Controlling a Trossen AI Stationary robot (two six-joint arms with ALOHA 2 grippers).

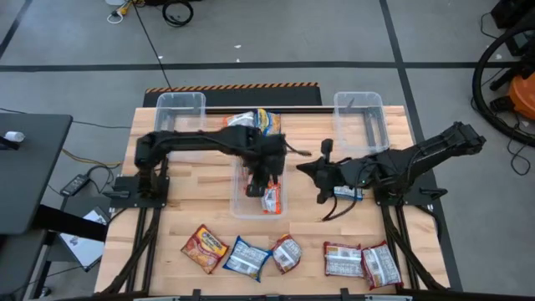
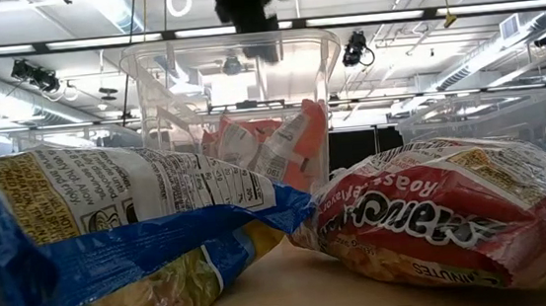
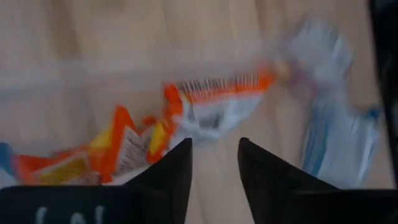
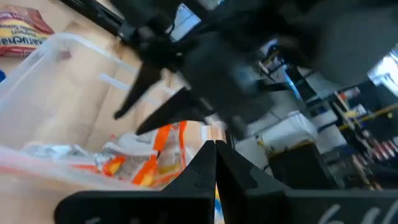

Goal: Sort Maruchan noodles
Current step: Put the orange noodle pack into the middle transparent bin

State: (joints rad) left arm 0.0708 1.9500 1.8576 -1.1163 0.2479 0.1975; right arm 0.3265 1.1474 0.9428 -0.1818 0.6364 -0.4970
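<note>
My left gripper (image 1: 261, 177) hangs open over the middle clear bin (image 1: 237, 201), fingers pointing down with nothing between them (image 3: 214, 155). Orange Maruchan noodle packets (image 3: 211, 106) lie in that bin under it, also seen as orange packets (image 1: 270, 199) from above. My right gripper (image 1: 303, 169) is shut and empty just right of the bin, its shut fingers (image 4: 216, 155) aimed at the left gripper (image 4: 155, 102). A blue packet (image 1: 347, 194) lies flat on the table below the right arm. More packets, orange (image 1: 205, 248), blue (image 1: 245, 257) and dark red (image 1: 343, 259), lie in a row along the near edge.
Two more clear bins stand at the far edge, one left (image 1: 180, 109) and one right (image 1: 359, 113). Orange and blue packets (image 1: 255, 123) lie between them. In the low view a blue packet (image 2: 114, 256) and a red one (image 2: 447, 217) fill the foreground before the bin (image 2: 238, 87).
</note>
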